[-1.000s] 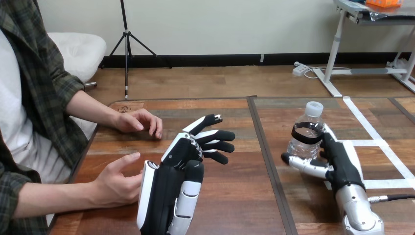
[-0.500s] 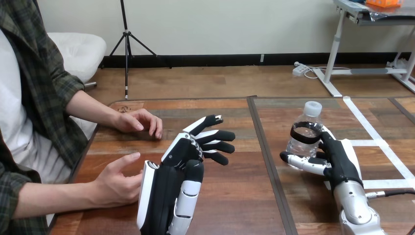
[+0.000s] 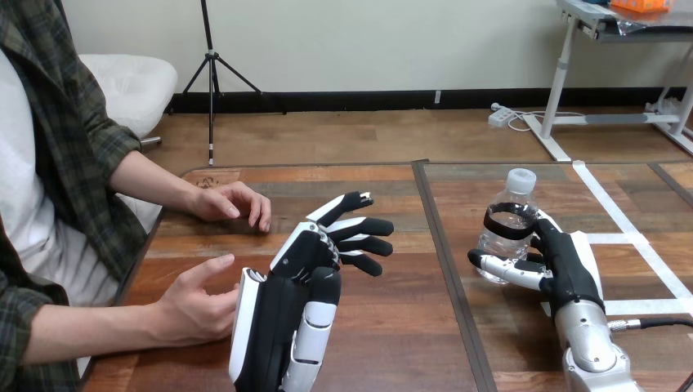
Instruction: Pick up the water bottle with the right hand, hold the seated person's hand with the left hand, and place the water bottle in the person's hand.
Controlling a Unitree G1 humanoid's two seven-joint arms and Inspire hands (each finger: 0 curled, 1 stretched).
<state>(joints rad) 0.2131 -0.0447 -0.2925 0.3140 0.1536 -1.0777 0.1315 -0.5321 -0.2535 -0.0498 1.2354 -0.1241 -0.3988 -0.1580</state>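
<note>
The upright bottle (image 3: 508, 224), not yet clasped by the right hand (image 3: 559, 263), stands well right of the person's near hand (image 3: 194, 300), with the left hand (image 3: 304, 269), fingers spread and empty, just beside that hand.

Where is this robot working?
Probably a robot test lab: a table marked with white tape, the left robot hand open beside a seated person's hand, and the right robot hand at a bottle.

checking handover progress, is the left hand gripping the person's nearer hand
No, the left hand has straight spread fingers, none round the person's nearer hand.
</note>
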